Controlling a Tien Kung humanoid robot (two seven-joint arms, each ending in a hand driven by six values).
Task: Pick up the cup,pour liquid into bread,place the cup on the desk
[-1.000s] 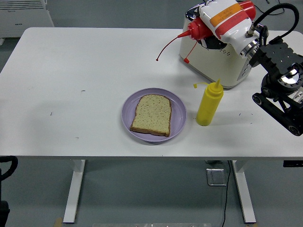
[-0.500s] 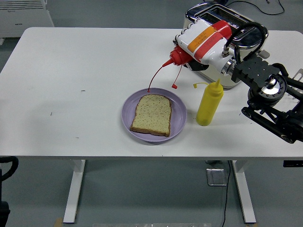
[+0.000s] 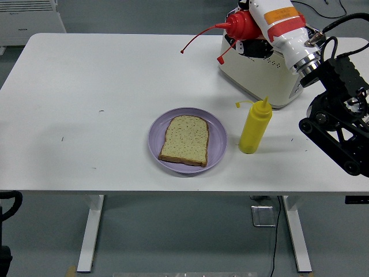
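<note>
The right hand (image 3: 300, 49) comes in from the right edge of the head view and holds a red-capped ketchup squeeze bottle (image 3: 271, 20) up in the air near the top of the picture. The bottle is red and lies tilted, almost on its side, with its red cap and long thin nozzle (image 3: 199, 39) pointing left and slightly down. A small red cap dangles on a tether below the cap. The bottle sits in the fingers at the far end of the white hand, away from the silver wrist, but only the black fingertips show around it, so I cannot tell how they wrap it.

The bottle hangs over the cream toaster (image 3: 262, 72) at the worktop's (image 3: 86, 104) far right. The nozzle tip is well apart from the slice of bread (image 3: 184, 140), which lies flat on a lilac plate (image 3: 216, 138) near the front edge. A yellow mustard bottle (image 3: 255, 127) stands upright just beside the plate, on its right.
</note>
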